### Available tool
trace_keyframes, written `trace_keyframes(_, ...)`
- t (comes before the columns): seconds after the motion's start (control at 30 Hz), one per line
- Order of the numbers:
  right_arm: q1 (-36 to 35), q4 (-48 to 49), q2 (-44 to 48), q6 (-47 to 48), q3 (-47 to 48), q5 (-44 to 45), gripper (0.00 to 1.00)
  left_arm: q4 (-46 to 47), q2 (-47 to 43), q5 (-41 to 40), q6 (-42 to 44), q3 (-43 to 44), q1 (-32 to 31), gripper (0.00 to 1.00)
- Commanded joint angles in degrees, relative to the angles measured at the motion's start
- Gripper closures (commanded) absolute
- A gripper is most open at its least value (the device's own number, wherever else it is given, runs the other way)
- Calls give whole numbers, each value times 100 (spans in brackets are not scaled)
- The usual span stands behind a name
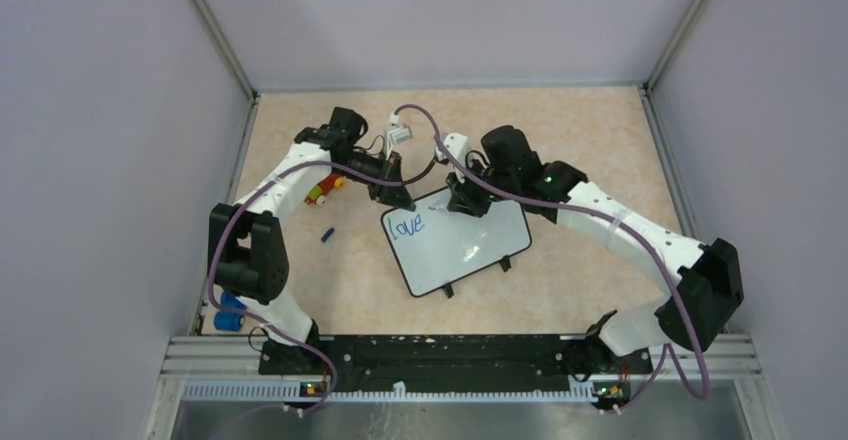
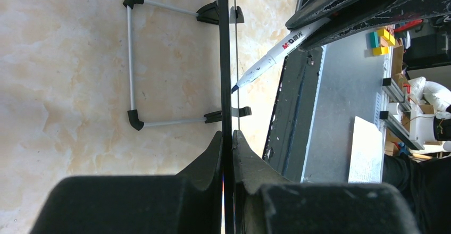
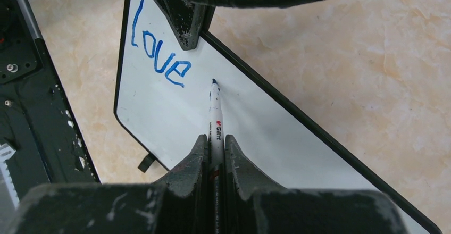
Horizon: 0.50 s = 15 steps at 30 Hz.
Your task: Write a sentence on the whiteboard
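Note:
The whiteboard lies tilted on the table, propped on its wire stand. Blue lettering reading "Love", the start of the sentence, runs along its upper left corner. My left gripper is shut on the whiteboard's edge, seen edge-on in the left wrist view. My right gripper is shut on a white marker. The marker's blue tip rests at the whiteboard, just right of the "e".
Small coloured pieces lie left of the board, with a blue marker cap nearer me. Blue objects sit by the left arm's base. Purple walls close in the table on three sides.

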<state>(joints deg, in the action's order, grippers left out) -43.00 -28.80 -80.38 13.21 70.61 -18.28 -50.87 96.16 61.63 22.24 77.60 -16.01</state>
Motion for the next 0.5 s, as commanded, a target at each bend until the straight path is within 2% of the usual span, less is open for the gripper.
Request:
trace_keyframes(0.0, 29, 229, -150, -38, 283, 7, 100, -67, -41, 196, 175, 123, -122, 100)
trace_keyframes(0.47, -85, 135, -105, 65, 9, -53, 100, -72, -15, 183, 193, 121, -122, 100)
